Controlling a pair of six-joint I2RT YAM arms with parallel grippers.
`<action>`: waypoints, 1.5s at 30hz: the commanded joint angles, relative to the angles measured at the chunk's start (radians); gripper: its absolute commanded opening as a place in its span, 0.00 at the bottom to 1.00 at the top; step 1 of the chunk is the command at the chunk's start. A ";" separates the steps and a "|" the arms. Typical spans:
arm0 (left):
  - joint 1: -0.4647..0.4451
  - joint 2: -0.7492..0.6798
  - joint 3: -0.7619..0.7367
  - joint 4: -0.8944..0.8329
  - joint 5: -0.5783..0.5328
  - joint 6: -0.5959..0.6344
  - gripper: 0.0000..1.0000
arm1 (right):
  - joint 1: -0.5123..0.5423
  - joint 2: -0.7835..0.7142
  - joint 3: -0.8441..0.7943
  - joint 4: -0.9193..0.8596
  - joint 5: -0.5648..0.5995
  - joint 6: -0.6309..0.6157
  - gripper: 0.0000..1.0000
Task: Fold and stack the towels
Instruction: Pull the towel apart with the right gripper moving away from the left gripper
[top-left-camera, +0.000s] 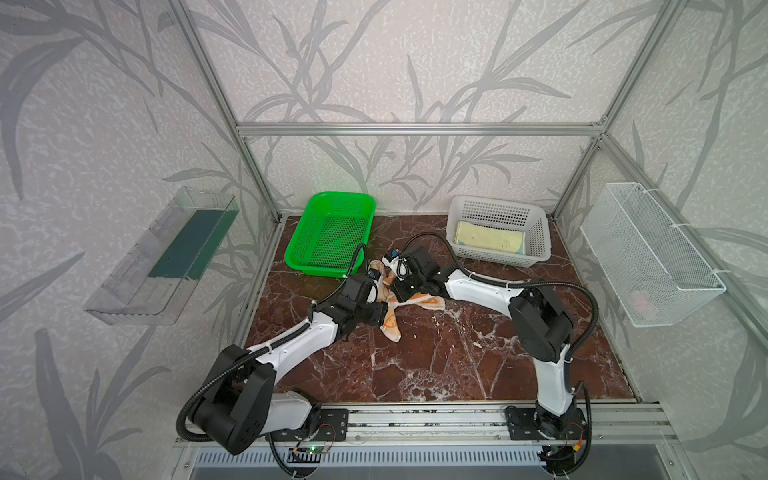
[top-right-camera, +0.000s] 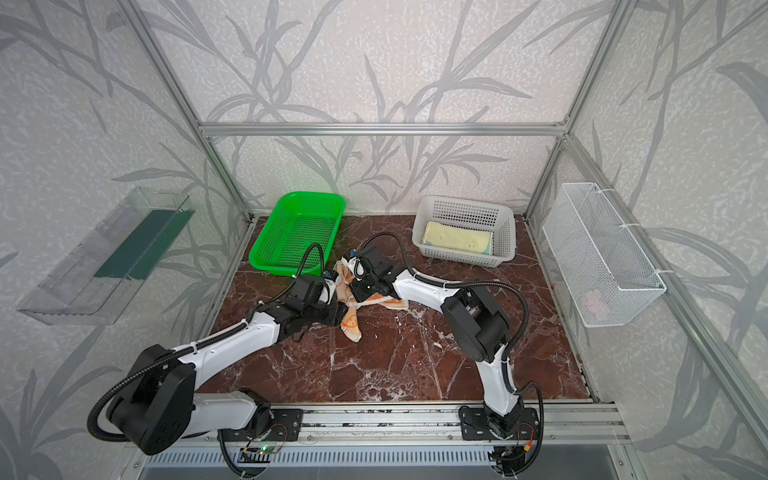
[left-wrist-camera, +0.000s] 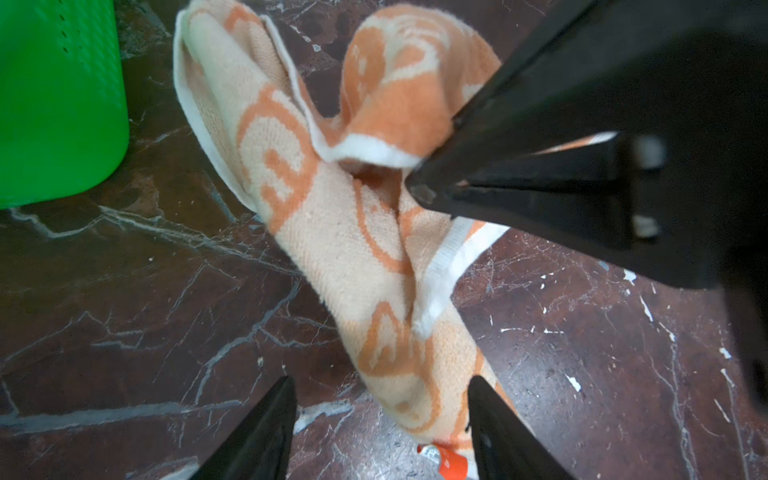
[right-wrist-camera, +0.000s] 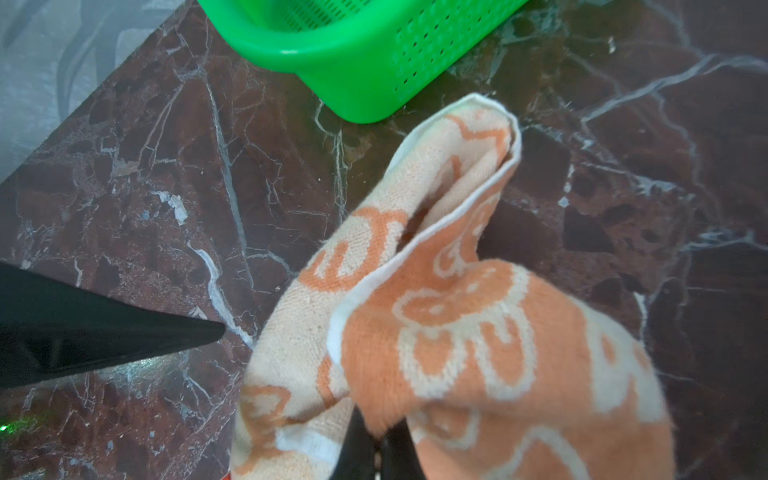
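An orange-cream towel (top-left-camera: 392, 322) (top-right-camera: 352, 324) with cartoon faces lies crumpled in the middle of the marble table. My right gripper (right-wrist-camera: 376, 432) is shut on a raised fold of that towel (right-wrist-camera: 457, 332) and holds the fold off the table. In the left wrist view its black fingers (left-wrist-camera: 519, 183) pinch the towel's white hem. My left gripper (left-wrist-camera: 380, 386) is open and hovers low over the towel's near end (left-wrist-camera: 399, 374), which lies between the jaws against one finger. A pale yellow towel (top-left-camera: 490, 241) (top-right-camera: 457, 239) lies folded flat in the white basket.
A green basket (top-left-camera: 332, 232) stands at the back left, close to the towel. The white basket (top-left-camera: 498, 205) stands at the back right. A wire basket (top-left-camera: 648, 253) hangs on the right wall and a clear shelf (top-left-camera: 166, 253) on the left wall.
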 joint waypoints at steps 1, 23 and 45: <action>-0.003 -0.036 -0.011 0.048 -0.044 0.037 0.66 | -0.004 0.038 0.062 -0.042 -0.038 0.001 0.05; -0.005 -0.058 0.057 0.024 -0.029 0.129 0.67 | -0.041 -0.309 -0.406 0.283 0.067 -0.477 0.56; -0.007 -0.093 0.054 0.049 -0.116 0.132 0.67 | 0.040 -0.138 -0.534 0.601 0.238 -0.962 0.52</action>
